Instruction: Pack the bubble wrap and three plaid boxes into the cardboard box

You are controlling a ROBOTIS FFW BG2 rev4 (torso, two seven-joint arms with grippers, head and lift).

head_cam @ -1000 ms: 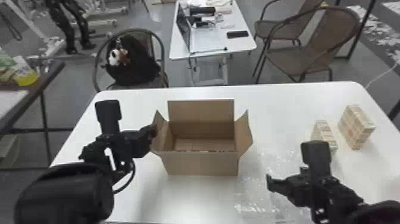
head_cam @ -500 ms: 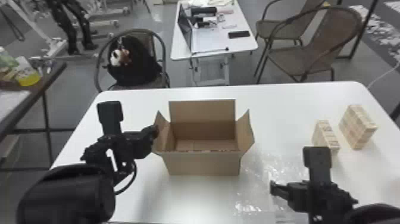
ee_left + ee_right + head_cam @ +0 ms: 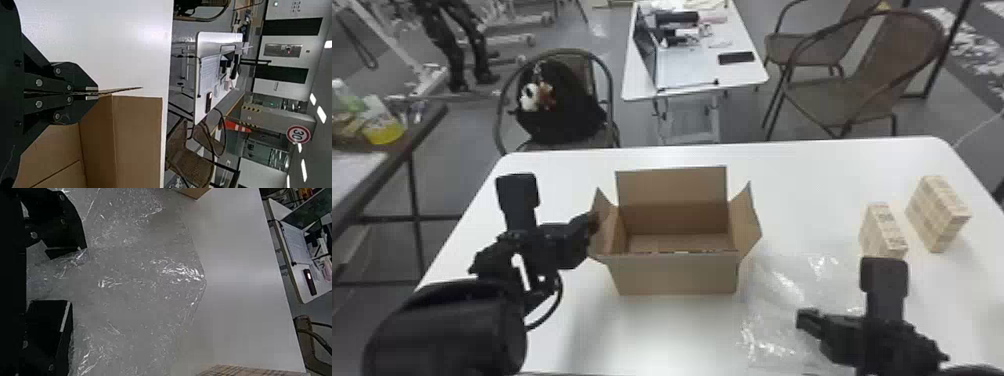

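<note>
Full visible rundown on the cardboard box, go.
The cardboard box is brown and open-topped, sitting upright on the white table. Its far flap stands up; its side flaps splay outward. The left end effector has its fingers closed on the left one's edge. The visible part of its floor is bare. Bubble wrap lies to its right.

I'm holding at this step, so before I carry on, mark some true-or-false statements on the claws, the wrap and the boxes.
1. The left claw is shut on a flap of the cardboard box. True.
2. Bubble wrap shows between the fingers of the right claw. True.
3. The right claw is shut. False: its fingers are apart.
4. The bubble wrap is inside the cardboard box. False: it lies on the table, right of the box.
5. Two plaid boxes stand on the table. True.
</note>
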